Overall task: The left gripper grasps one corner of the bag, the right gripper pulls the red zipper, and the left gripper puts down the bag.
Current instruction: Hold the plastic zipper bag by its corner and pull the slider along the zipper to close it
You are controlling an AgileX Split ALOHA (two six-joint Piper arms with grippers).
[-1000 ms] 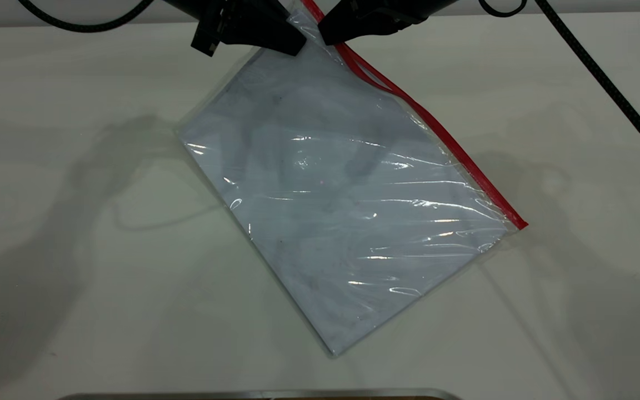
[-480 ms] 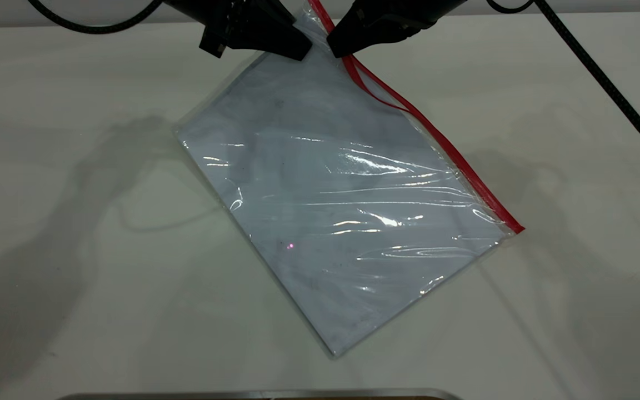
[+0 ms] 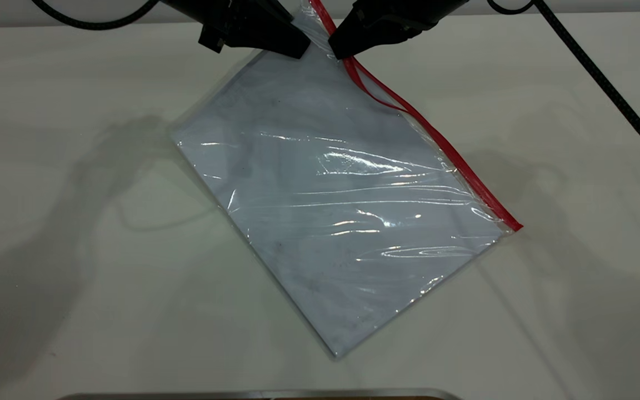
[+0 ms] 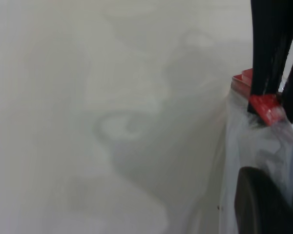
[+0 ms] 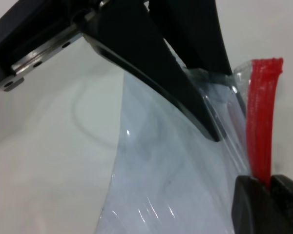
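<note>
Exterior view is showing you the bag (image 3: 342, 205) hanging tilted from its raised far end, with its near corner lying on the tabletop (image 3: 75, 278). The left gripper (image 3: 298, 51) is sitting at the bag's top edge just beside the red zipper (image 3: 436, 141), and the right gripper (image 3: 338, 51) is sitting right on the red strip, the two tips close together with the strip passing between them. From this angle you cannot tell how either gripper's fingers are standing. Your right wrist view is filling that in: the right gripper (image 5: 269, 183) is pinching the red zipper (image 5: 261, 122) between its two dark fingertips, and the left gripper (image 5: 207, 124) is clamping the clear plastic close to the corner of the bag (image 5: 263, 66). Your left wrist view is showing the right gripper pressing on the red strip end at that corner (image 4: 244, 80), a detail the exterior view is cutting off. The bag is looking glossy and wrinkled, pale bluish-white inside, and below the right gripper the red zipper is splitting into two strands before merging again.
</note>
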